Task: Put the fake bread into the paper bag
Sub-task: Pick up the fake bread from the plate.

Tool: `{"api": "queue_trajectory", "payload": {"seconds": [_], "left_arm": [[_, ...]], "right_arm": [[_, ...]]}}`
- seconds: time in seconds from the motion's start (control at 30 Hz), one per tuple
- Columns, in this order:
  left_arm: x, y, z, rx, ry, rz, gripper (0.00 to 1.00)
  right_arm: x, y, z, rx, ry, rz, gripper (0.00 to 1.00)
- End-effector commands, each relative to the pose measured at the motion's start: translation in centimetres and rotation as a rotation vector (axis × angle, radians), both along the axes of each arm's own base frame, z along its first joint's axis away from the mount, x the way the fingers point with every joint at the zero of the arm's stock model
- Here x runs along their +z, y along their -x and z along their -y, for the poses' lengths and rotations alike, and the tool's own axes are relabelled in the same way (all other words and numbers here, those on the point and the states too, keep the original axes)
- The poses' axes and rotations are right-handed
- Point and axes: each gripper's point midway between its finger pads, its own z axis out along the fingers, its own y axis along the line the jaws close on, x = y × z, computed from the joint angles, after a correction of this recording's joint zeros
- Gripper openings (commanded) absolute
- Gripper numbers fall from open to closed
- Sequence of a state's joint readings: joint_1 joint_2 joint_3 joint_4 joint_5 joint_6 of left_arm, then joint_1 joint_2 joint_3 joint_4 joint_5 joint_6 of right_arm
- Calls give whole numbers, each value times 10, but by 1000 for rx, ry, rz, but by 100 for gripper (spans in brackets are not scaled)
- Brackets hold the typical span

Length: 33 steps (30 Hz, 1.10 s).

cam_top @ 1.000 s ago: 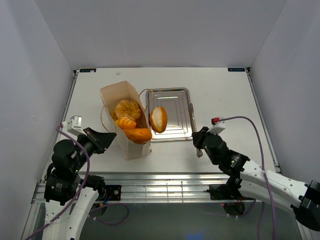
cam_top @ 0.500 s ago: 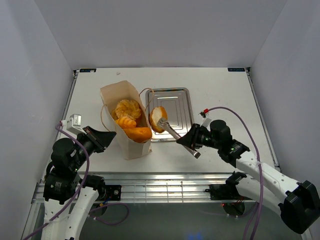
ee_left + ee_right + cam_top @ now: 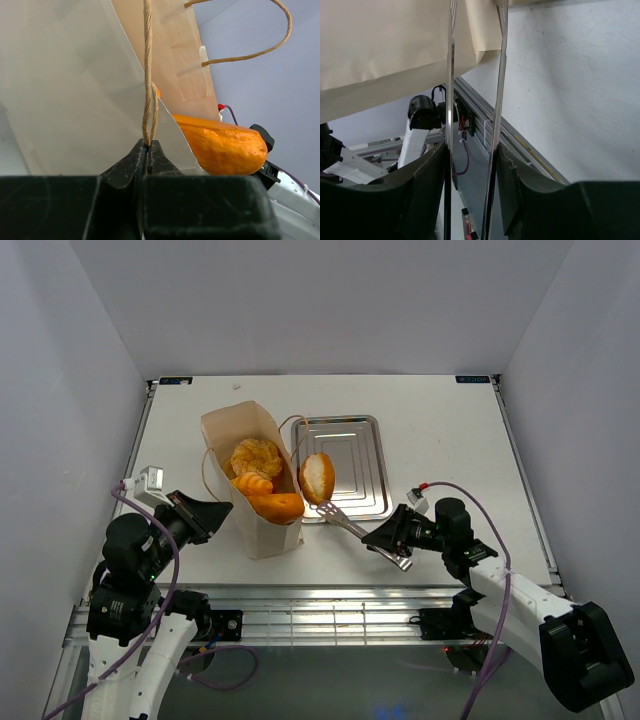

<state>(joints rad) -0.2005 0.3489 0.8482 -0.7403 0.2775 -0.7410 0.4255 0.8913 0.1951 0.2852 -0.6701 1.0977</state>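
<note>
- Hold the paper bag (image 3: 262, 528) open with the left gripper (image 3: 147, 146), pinched tight on its cord handle (image 3: 147, 75).
- Straddle the roll (image 3: 318, 477) with the tongs (image 3: 345, 521) (clasped between the right gripper (image 3: 388, 538) fingers, tips seemingly just short). Propped on the tray (image 3: 366, 455) edge, just beside the bag.
- Squeeze gently, probably slippery.

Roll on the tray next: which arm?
Right. Its jaws hold the tongs, tips right beside the roll on the tray. The left jaws are shut on the cord handle of the paper bag, steadying it.

R end effector (image 3: 381, 538) wider, tongs (image 3: 345, 522) further left
</note>
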Motion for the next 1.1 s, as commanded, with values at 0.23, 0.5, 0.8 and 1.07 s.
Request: {"api": "queue_trajectory", "payload": {"seconds": [0.23,0.5,0.8,1.07], "left_arm": [[-7,-1,3,-19,-11,-25,0],[-11,-2,3,-14,-10,-33,0],[-14,-5,3,-11,-11,-37,0],[-16,-6,2,-5,-16,-38,0]], "right_arm": [[15,-10,-4,7,-82,42,53],[18,-28,-5,-42,-82,-24,56],[23,-49,-12,-57,-80,-53,58],[24,-58,-19,-41,-113,-85,58]]}}
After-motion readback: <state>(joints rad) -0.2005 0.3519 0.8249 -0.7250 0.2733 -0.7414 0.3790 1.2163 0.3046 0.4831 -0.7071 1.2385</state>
